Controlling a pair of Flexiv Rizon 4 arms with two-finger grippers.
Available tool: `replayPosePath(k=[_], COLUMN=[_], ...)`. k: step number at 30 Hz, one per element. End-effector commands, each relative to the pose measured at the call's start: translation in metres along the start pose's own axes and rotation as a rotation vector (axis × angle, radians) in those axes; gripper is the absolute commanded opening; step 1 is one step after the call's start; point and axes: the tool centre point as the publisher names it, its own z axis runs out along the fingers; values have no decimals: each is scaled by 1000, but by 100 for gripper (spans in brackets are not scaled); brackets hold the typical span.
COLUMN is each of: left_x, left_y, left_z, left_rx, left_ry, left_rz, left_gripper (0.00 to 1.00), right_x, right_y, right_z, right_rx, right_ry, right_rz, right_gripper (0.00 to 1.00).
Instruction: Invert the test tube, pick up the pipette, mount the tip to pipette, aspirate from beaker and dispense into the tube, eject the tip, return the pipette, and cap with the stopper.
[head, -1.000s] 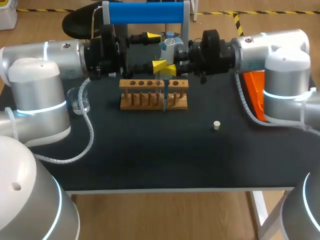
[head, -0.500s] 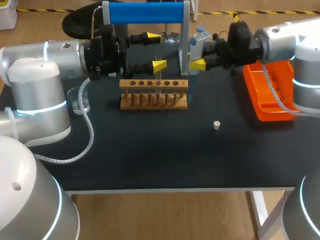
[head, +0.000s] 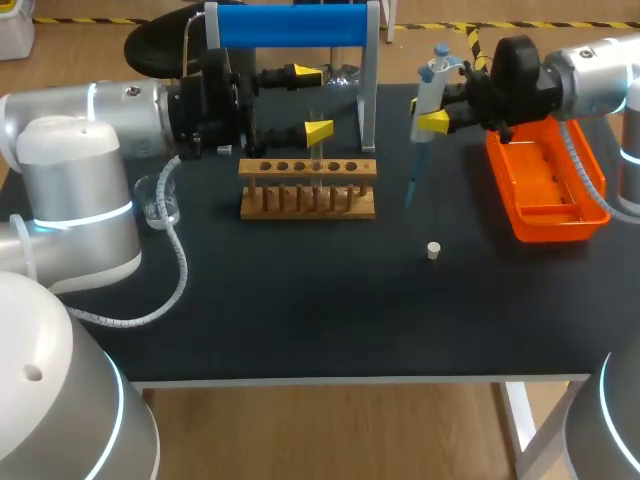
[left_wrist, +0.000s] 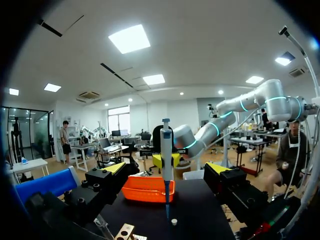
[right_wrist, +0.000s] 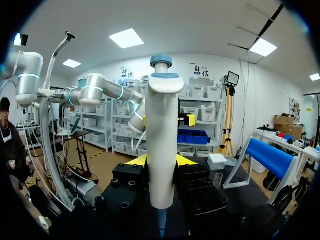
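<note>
Tip ejection is in hand, I judge. The right tool clamps the pipette, its tip fitted, over the worktop's rear right beside the orange tray. The next move calls for carrying it above the tray. The left tool gapes wide.

The right gripper clamps the upright pipette, seemingly from both sides.
</note>
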Motion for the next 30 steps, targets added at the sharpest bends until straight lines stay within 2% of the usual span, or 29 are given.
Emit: replayPosePath(k=[1, 9, 20, 30], left_x=[0, 0, 0, 0], left_y=[1, 1, 1, 1], left_z=[0, 0, 0, 0], left_rx=[2, 2, 2, 2], left_ry=[0, 0, 0, 0], left_rz=[1, 1, 1, 1], left_gripper=[100, 100, 100, 100], right_x=[0, 0, 4, -1], right_y=[1, 1, 14, 28], right_z=[0, 0, -95, -195], right_rx=[3, 3, 44, 41], right_ry=[0, 0, 15, -52], right_rz=[1, 1, -36, -59], right_gripper=[0, 0, 0, 0])
